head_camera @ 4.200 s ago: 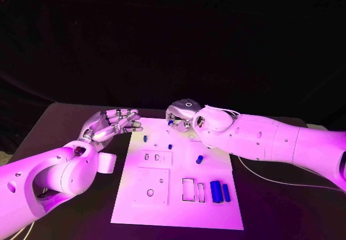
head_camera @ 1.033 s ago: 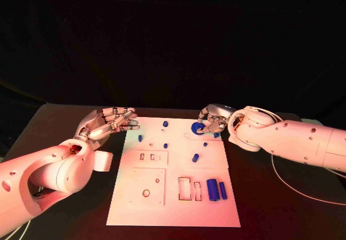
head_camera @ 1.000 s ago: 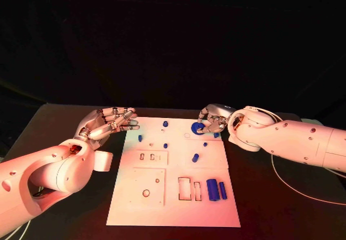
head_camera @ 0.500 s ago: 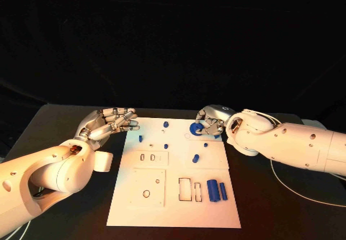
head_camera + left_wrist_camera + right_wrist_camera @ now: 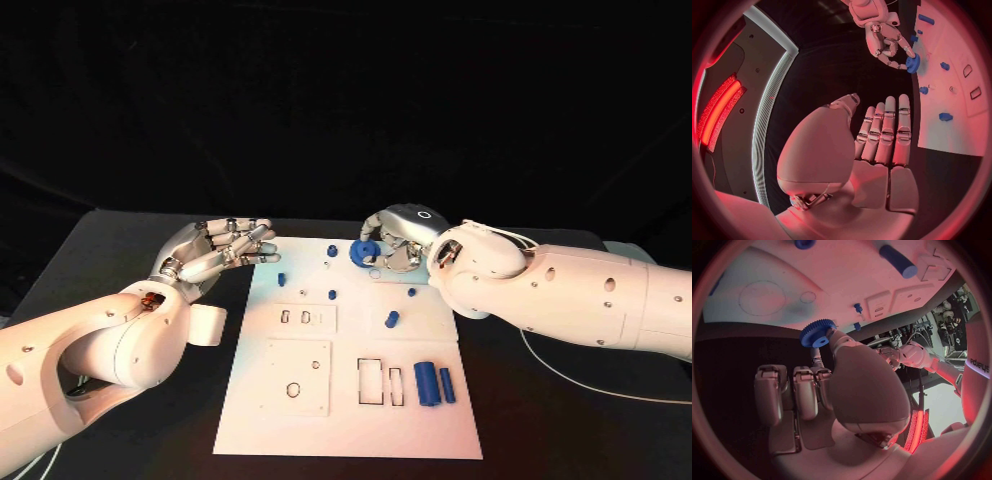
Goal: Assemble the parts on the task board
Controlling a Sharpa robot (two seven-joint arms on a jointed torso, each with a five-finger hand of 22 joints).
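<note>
The white task board [image 5: 346, 420] lies in the middle of the black table. My right hand [image 5: 395, 238] hovers over the board's far edge and pinches a blue toothed gear [image 5: 366, 250] between thumb and a finger. The same gear [image 5: 816, 334] sits at my fingertips in the right wrist view, above the board [image 5: 823, 285] and beside a circle outline [image 5: 762, 298] drawn on it. My left hand [image 5: 216, 250] stands at the board's far left corner, fingers stretched out and holding nothing. In the left wrist view that hand [image 5: 879, 145] faces the gear [image 5: 912, 62].
Small blue pegs [image 5: 283, 278] [image 5: 332, 294] [image 5: 392, 319] stand or lie on the board's far half. Two larger blue cylinders [image 5: 428, 382] lie near the right edge beside rectangular slots [image 5: 372, 378]. A raised plate with a hole [image 5: 296, 373] is at the near left.
My right hand has carried the gear leftward along the board's far edge. The left hand has stayed where it was.
</note>
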